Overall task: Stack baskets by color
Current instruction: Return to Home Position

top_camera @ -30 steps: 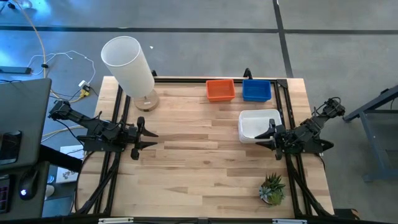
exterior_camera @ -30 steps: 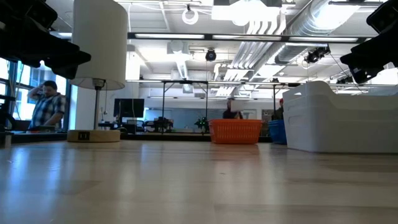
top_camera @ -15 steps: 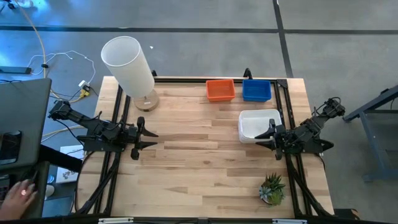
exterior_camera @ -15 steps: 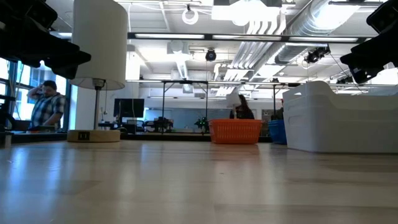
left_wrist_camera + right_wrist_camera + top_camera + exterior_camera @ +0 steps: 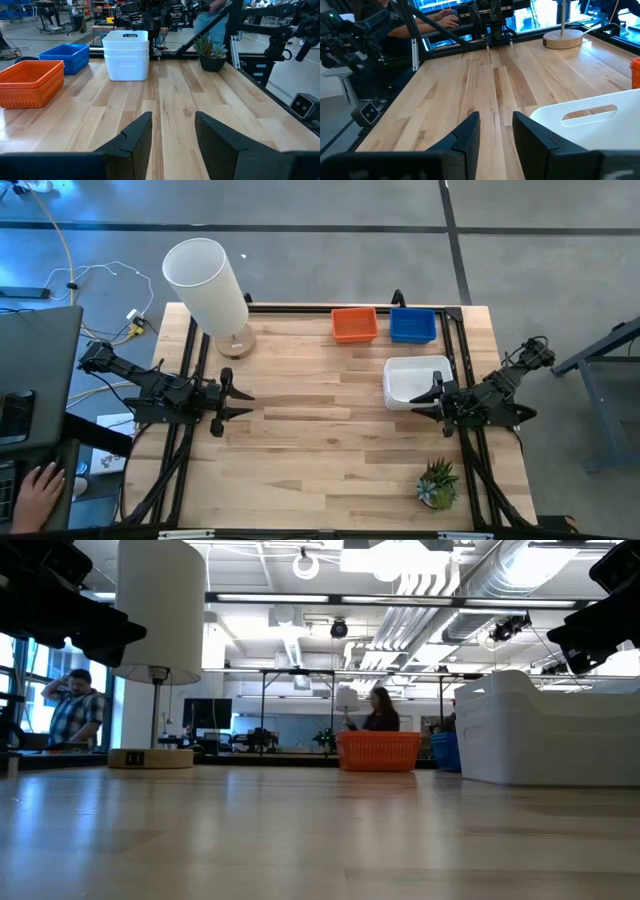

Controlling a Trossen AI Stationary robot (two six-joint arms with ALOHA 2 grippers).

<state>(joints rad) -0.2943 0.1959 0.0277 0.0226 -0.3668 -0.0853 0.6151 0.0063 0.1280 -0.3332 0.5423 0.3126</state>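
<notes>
Orange basket stack (image 5: pixel 354 325) and blue basket stack (image 5: pixel 412 326) sit side by side at the far edge of the worktop (image 5: pixel 320 450), just apart, blue nearer the right corner. White basket stack (image 5: pixel 410 372) stands closer in, on the right side, in front of the blue one. The left wrist view shows nested white rims one above the other.

Left gripper (image 5: pixel 172 120) is at the left edge of the worktop, fingers apart, nothing between them, pointing across the wood toward the baskets. It is well apart from all three stacks.

Right gripper (image 5: pixel 496 119) is at the right edge, fingers apart, holding nothing. The white stack is just beside it; its handle slot and rim fill the near corner of the right wrist view. Can't tell if the rim touches a finger.

Tall white lamp (image 5: pixel 205 280) stands at the far left corner. Potted plant (image 5: pixel 437 483) is at the near right, past the right gripper.

Off the worktop: a person's hand (image 5: pixel 35 485) on the desk at lower left in the high view. The low view shows two people in the room behind, one at left (image 5: pixel 75 710), one behind the orange stack (image 5: pixel 378 715).
</notes>
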